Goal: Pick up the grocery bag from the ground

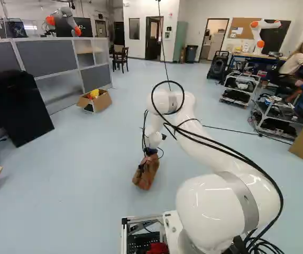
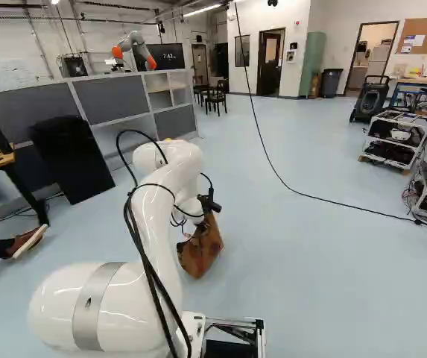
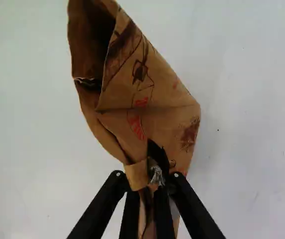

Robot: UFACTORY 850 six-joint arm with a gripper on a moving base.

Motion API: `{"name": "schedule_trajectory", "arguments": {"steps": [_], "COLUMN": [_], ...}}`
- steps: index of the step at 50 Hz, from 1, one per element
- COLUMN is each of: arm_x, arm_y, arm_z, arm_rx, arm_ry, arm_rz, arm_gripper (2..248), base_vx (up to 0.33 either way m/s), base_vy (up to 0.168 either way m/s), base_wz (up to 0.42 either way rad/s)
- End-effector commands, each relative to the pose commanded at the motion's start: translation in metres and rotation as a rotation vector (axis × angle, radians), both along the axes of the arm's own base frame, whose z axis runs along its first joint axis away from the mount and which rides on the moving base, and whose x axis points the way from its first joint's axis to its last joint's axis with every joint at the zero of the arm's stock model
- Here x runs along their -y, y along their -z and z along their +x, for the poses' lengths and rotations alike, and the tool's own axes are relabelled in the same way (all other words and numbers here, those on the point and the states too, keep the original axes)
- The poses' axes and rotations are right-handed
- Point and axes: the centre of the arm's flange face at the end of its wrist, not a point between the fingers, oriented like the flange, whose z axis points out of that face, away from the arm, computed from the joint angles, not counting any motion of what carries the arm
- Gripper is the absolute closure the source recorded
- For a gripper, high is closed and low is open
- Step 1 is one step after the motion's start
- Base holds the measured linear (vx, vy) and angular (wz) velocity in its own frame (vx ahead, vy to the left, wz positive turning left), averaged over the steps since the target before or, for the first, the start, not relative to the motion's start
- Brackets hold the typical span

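Clenches the crumpled paper of the brown paper grocery bag [image 1: 147, 175] in the gripper [image 1: 149, 157]. Cannot tell whether touching or clear of the floor [image 1: 88, 185] beneath the bag. Leaves its contents hidden. Shows, beyond the bag, a cardboard box [image 1: 101, 102] holding something yellow, too small to name.

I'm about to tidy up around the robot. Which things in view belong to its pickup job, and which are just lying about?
Part of the job:
- grocery bag
- gripper, shut on the bag

Just lying about:
- open box with something yellow in it
- floor cable
- black panel
- bin
- chairs
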Motion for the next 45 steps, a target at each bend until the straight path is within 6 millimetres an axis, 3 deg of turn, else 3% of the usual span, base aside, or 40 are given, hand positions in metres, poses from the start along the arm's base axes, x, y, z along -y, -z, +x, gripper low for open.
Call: {"name": "schedule_trajectory", "arguments": {"steps": [45], "arm_x": [0.0], "arm_y": [-0.067], "arm_z": [-0.004], "arm_rx": [0.026], "arm_ry": [0.0], "arm_rz": [0.002], "arm_gripper": [223], "base_vx": [0.0], "base_vy": [0.0], "base_wz": [0.0]}}
